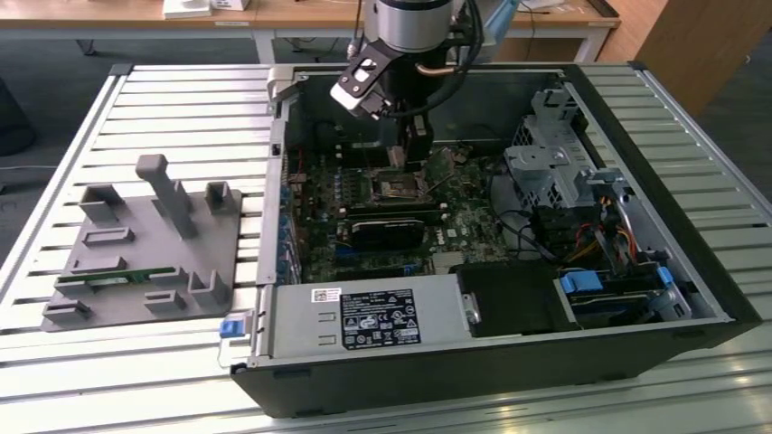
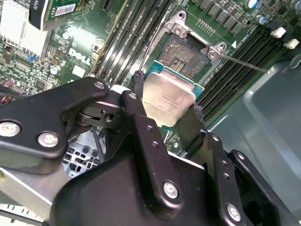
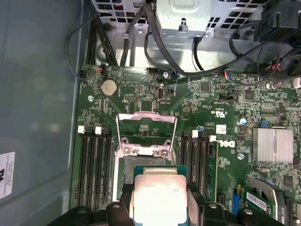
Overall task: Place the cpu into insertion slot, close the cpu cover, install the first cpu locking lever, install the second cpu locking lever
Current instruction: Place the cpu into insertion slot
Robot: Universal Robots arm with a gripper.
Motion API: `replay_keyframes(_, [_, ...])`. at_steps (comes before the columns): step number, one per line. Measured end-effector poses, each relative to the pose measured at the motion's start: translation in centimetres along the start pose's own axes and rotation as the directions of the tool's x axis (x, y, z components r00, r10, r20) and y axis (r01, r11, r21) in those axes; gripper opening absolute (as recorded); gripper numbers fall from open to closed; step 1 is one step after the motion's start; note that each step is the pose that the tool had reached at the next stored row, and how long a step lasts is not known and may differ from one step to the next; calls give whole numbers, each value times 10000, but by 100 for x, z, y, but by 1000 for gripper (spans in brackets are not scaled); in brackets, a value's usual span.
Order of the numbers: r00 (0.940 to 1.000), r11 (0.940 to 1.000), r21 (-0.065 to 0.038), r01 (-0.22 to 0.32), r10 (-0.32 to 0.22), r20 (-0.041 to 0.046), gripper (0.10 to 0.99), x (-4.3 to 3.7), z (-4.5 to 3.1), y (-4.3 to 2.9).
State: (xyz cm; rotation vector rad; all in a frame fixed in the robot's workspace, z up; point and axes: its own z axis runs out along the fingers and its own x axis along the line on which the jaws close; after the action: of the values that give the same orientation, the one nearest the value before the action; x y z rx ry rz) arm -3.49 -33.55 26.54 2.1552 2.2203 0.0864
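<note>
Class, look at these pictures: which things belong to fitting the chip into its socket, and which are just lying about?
Belong to the job:
hand, shut on the chip
socket, empty
cover, swung open

Just lying about:
grey rack
power supply box
coin battery
cables

Soft, even light comes from above my pincer [image 2: 168, 98]. The cpu [image 2: 165, 92] clamped in it carries a bright white glare. The green board [image 3: 141, 101] beneath my pincer sits in dimmer shade, and the grey case wall [image 3: 42, 94] beside it shows faint blotchy reflections.
</note>
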Motion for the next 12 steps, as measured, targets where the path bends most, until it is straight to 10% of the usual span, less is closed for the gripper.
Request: replay_keyframes(12, [10000,10000,0,6,-6,2,537,8,174,-12])
